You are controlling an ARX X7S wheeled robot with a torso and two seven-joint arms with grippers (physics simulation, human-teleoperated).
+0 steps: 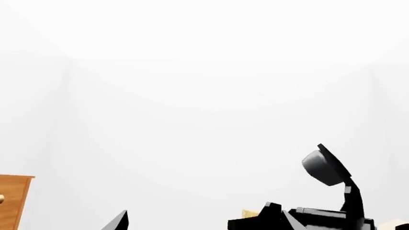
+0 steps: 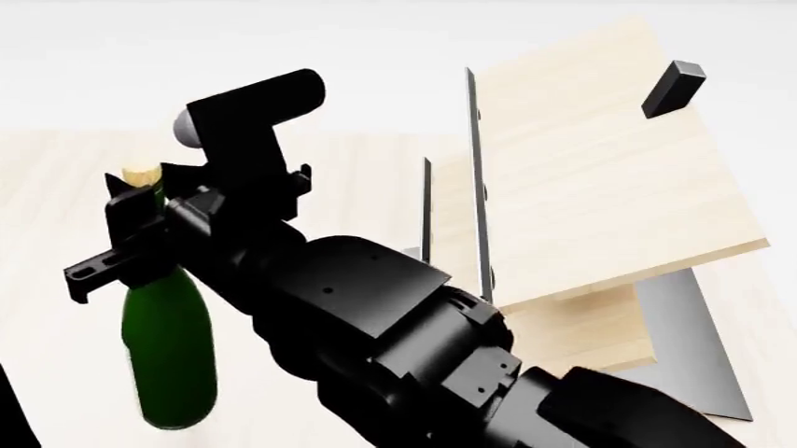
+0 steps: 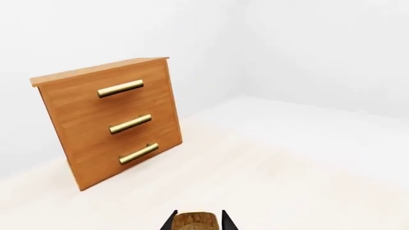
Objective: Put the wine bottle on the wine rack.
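Observation:
The wine bottle is dark green and upright at the left of the head view, with its tan cork on top. My right gripper is shut on its neck just below the cork. In the right wrist view, the cork sits between the two fingertips of that gripper. The wine rack stands to the bottle's right, with slanted light boards, a black peg and a grey base. My left gripper is open and holds nothing. Whether the bottle rests on the table is unclear.
A reddish-brown drawer cabinet with three brass handles stands on the pale floor; its edge also shows in the left wrist view. My right arm crosses the head view diagonally, and its wrist camera shows in the left wrist view.

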